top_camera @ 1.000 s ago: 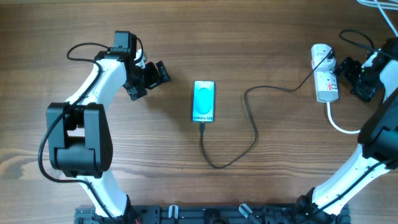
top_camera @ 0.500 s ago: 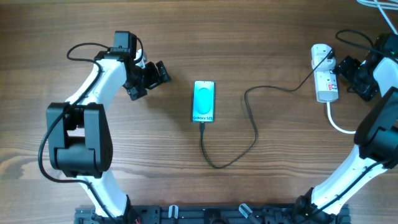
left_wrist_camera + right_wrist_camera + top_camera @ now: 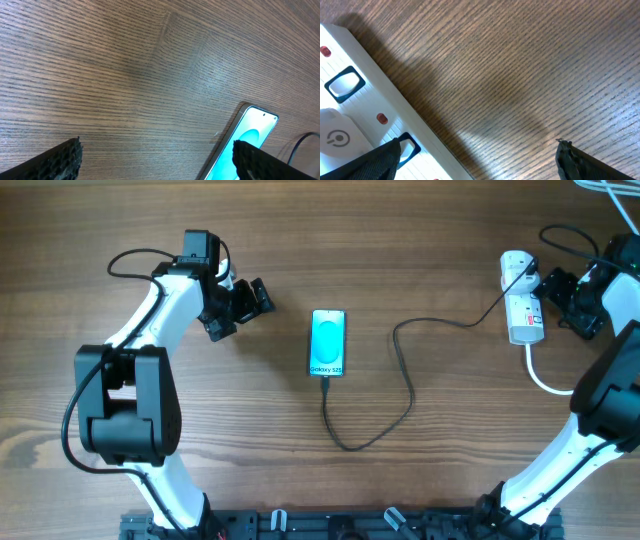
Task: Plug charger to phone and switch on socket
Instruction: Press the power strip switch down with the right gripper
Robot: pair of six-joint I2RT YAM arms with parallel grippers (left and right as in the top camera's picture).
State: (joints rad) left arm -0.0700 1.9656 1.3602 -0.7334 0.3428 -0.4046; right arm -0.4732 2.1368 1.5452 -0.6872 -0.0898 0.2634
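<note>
On the right side of the counter (image 3: 450, 240), the right tool (image 3: 553, 298) sits just beside the socket (image 3: 521, 310), and it has edged a little toward the far side over the last second, with its arm shifted along with it. Nothing else has moved. The right wrist view shows its fingertips (image 3: 370, 160) spread wide. They frame bare wood and the socket's edge, where two rocker switches (image 3: 342, 82) and small red marks (image 3: 381, 118) show. No pad touches a switch.

Near the middle lies the phone (image 3: 328, 343), flat with its screen up. The charger (image 3: 410, 395) meets its near edge, loops toward the near side, then runs right and far to the socket. From above the plug looks seated, so the plugging step seems done, though the joint is too small to be sure.

Far left, the left tool (image 3: 243, 310) hovers well apart from the phone, also spread, with the phone's corner (image 3: 240, 142) showing between its fingertips (image 3: 60, 160).

The small shift at the socket suggests the switch is the step in hand. Whether the rocker is already on I cannot tell.
</note>
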